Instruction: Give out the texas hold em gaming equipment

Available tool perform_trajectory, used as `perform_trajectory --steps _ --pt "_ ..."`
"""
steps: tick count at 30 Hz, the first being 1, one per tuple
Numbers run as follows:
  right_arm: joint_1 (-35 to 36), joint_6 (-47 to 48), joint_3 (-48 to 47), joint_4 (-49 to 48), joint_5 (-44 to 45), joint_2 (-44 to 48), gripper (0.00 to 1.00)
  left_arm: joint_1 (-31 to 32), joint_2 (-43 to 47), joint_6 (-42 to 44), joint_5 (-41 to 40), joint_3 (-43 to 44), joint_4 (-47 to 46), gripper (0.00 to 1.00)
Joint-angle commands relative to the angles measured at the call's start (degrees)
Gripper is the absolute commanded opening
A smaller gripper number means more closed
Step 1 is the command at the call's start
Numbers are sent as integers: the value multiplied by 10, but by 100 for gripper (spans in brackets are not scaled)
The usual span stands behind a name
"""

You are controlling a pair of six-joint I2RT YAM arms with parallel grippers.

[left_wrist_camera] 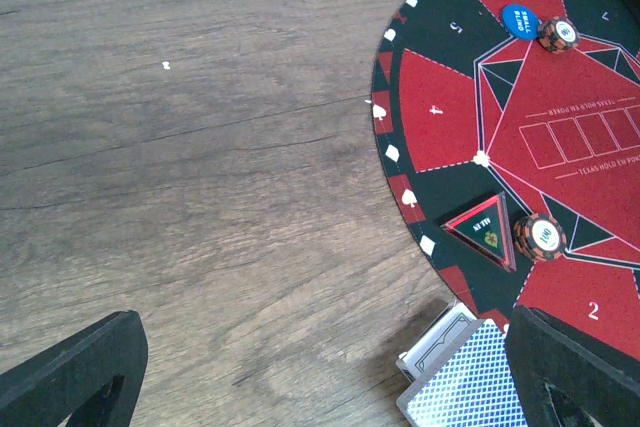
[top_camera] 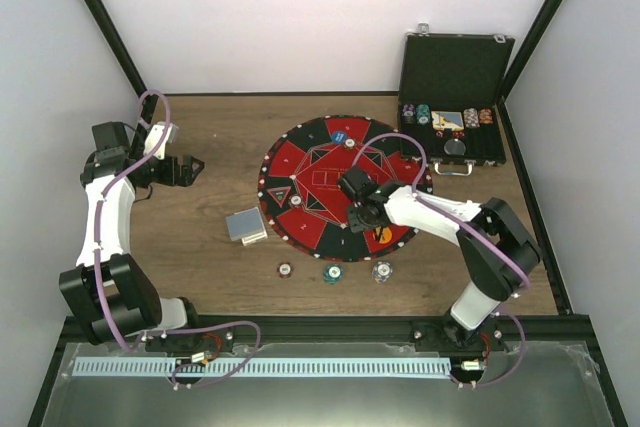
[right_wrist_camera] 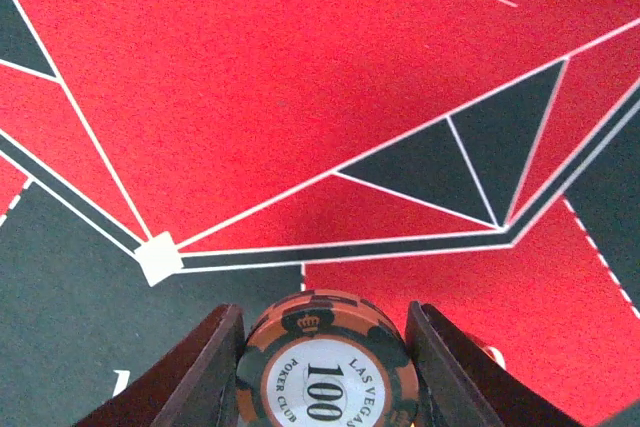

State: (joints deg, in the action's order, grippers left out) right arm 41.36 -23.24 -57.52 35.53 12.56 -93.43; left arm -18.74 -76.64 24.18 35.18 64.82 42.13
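Three striped poker chips (top_camera: 332,273) lie in a row on the wooden table (top_camera: 200,267), just outside the rim of the round mat (top_camera: 310,162) at its 6 o'clock as the top view shows it. Judging by the spacing, each one serves a numbered seat segment. The right gripper (right_wrist_camera: 325,377) is clamped on a 100 chip (right_wrist_camera: 328,372) over the red field near the mat's centre, slightly toward 5 o'clock. One finger bears on each side of the chip's rim and the printed face is turned up to the wrist camera, a pose that suits laying it down flat. Whether this chip touches the mat cannot be told, because its lower edge is cut off. The left gripper (left_wrist_camera: 320,377) hangs over bare table well out at the mat's 9 o'clock, with its jaws wide apart and nothing between them. The card deck (left_wrist_camera: 465,382) lies off the mat at 8 o'clock, backs up, and is probably the left arm's next item. The frame edge and the right-hand finger cut the deck off, so its count is unknown. The black triangular marker (left_wrist_camera: 486,232) sits on the mat at 9 o'clock with a second 100 chip (left_wrist_camera: 540,237) just beside it. The blue button (left_wrist_camera: 519,20) sits at 12 o'clock with another chip (left_wrist_camera: 557,34) just beside it. The orange button (top_camera: 381,236) at 5 o'clock is partly covered by the right arm. The black case (top_camera: 455,97) stands open at 1 o'clock, and its remaining stock is stacks of coloured poker chips and a pack of cards.
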Motion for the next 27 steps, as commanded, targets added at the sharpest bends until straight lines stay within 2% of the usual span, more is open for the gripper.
perform_trajectory --steps 1,14,17,19,22,27 --pt "-3 6 -9 -35 -11 -20 24 -3 15 7 7 12 4 100" --pt "-3 1 6 -34 1 -43 27 -3 14 12 8 12 9 100" --pt "-3 1 3 -25 -2 -39 50 -4 13 12 10 12 10 100" --pt "-3 6 -6 -15 -3 -35 60 -3 12 12 12 13 12 100" --pt "3 6 -29 6 -1 -16 67 -3 12 16 15 14 15 100" --pt "59 -13 -76 51 1 22 68 -3 9 16 13 13 15 100"
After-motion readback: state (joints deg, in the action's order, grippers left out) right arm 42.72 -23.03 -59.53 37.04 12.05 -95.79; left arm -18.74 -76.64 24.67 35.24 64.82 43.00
